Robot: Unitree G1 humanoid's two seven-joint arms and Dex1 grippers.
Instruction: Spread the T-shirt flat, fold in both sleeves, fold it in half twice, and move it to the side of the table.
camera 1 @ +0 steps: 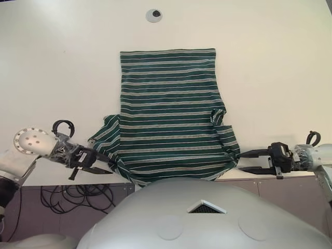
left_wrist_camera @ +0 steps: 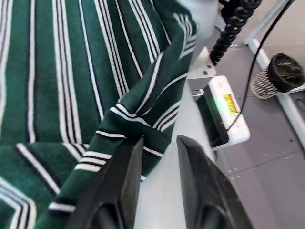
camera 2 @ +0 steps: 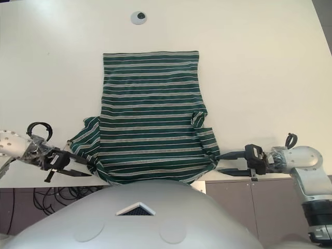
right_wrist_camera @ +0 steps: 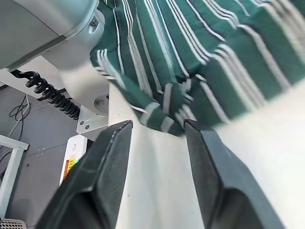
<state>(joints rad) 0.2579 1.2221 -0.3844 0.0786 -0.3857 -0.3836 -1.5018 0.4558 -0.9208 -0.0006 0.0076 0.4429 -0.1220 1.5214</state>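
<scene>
A dark green T-shirt [camera 1: 168, 111] with white stripes lies on the white table [camera 1: 270, 78], its straight hem at the far end. Its near part is bunched, with sleeves crumpled at both near corners. My left gripper [camera 1: 110, 166] sits low at the shirt's near-left corner, open. In the left wrist view a fold of the T-shirt [left_wrist_camera: 143, 109] lies at the left gripper's [left_wrist_camera: 159, 143] fingertips. My right gripper [camera 1: 241, 162] is open at the near-right corner. The striped edge [right_wrist_camera: 162, 112] lies just ahead of the right gripper [right_wrist_camera: 158, 126].
A small round grey disc [camera 1: 153, 15] sits at the far middle of the table. Bare tabletop lies to both sides of the shirt. Cables [camera 1: 72, 194] hang below the front edge on the left. A device with a lit display [left_wrist_camera: 224, 112] stands on the floor.
</scene>
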